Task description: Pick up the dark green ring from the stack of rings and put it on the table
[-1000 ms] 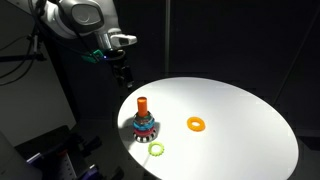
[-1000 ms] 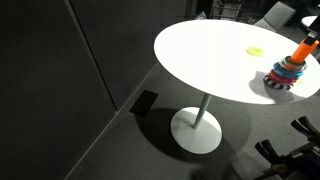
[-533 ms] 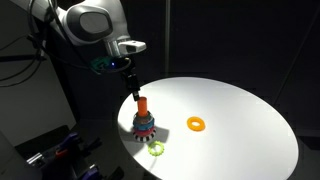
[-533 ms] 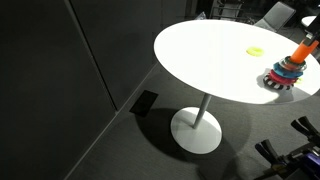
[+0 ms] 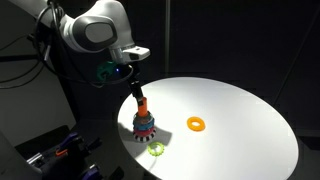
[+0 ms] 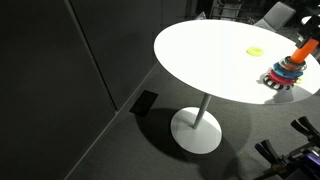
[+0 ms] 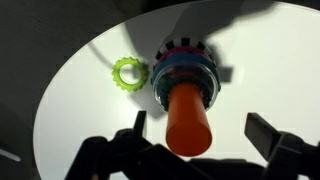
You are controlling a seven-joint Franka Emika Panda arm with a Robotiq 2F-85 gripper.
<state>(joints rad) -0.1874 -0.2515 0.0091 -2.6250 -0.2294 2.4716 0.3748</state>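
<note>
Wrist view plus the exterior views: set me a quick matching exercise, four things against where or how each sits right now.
Things: 1 orange ring; 2 pale yellow-green ring; 3 orange peg; 4 gripper.
States: A upright, rings round its base; B flat on the table, well apart from the stack of rings; C open, over the peg; D flat near the table edge, close beside the stack.
Pairs: 1-B; 2-D; 3-A; 4-C.

Prob. office or lab, dark wall panels (image 6: 60, 70), grey carpet (image 6: 120, 150), round white pedestal table (image 6: 200, 55), clamps on the robot's stand
</note>
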